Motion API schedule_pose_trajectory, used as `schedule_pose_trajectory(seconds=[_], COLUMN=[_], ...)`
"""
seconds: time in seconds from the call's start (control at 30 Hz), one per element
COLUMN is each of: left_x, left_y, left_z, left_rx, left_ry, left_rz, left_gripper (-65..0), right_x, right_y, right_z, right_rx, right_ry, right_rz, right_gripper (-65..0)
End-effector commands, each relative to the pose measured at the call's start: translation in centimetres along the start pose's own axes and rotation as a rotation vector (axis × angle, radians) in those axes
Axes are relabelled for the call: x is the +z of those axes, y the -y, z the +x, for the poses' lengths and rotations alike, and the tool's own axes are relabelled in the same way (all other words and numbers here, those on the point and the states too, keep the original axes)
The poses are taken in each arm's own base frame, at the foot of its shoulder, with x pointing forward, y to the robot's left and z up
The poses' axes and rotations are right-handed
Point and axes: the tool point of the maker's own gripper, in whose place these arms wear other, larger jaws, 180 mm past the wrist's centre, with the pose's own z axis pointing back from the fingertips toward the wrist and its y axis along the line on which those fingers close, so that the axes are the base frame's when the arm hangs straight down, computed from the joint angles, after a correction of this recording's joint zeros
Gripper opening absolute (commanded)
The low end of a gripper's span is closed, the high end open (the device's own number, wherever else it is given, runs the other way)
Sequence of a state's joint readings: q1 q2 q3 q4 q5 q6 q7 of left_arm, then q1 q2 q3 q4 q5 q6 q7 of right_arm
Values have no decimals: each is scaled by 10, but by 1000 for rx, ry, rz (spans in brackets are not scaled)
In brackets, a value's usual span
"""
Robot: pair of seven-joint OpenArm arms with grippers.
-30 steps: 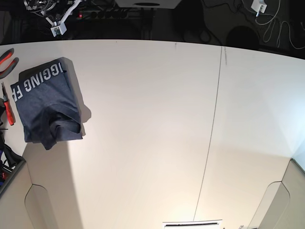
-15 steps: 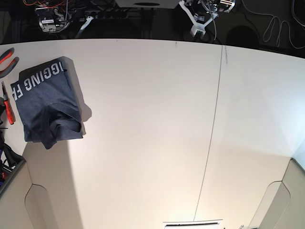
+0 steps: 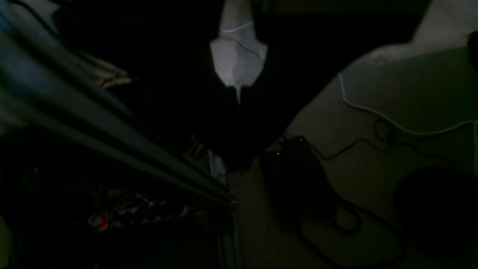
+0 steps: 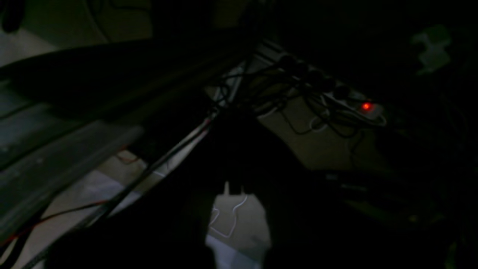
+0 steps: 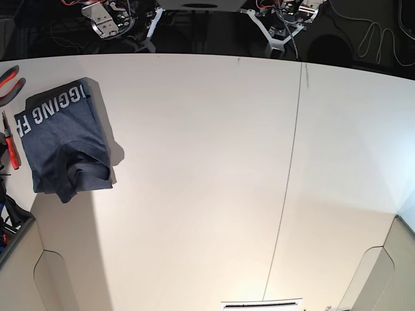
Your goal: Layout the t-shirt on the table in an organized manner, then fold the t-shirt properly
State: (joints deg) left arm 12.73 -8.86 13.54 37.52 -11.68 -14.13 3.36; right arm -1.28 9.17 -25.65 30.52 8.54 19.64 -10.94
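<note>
Two arms sitting up beyond the far edge of the table, well apart from the t-shirt. Left gripper showing at the top of the base view, right of centre, white fingers pressed together to a point in its own wrist view, clenched on nothing. Right gripper showing at the top, left of centre, likewise closed and carrying nothing; too dark in its wrist view for picking out the fingertips.

Lying folded into a compact bundle at the table's left side in the base view, navy fabric with white lettering running across its upper part, collar and a sleeve tucked over near the lower end. Resting just beside it at the left edge, red-handled tools. Running across the white surface right of centre, a thin dark seam. Glowing red on a power strip among tangled cables in the dim right wrist view; trailing over dark flooring in the left wrist view, a white cable.
</note>
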Motion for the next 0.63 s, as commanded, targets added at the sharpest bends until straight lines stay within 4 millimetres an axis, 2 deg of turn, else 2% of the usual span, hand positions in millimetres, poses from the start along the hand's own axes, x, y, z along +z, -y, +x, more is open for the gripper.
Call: schedule_pose_trajectory(seconds=[0.0,0.07,0.23,0.3,0.6], left_x=[1,1,6,9,8], left_y=[-1,-5,-45,-55,-56], left_z=[2,0,2,3,9], left_rx=[-16,-60,-113,-111,-112], left_ry=[9,-2,-1,2,12], left_rz=[3,20,248,304,307], left_gripper=[-650,-650,-650,-650,-650], right_x=[1,0,0,0,-2], right_y=[0,-4,-5,-6,-17], right_z=[5,7,9,8,13], right_rx=[-16,-54,-149,-168,-173], right_ry=[20,31,47,48,56], right_rz=[6,22,28,29,50], right_gripper=[-650,-650,-650,-650,-650])
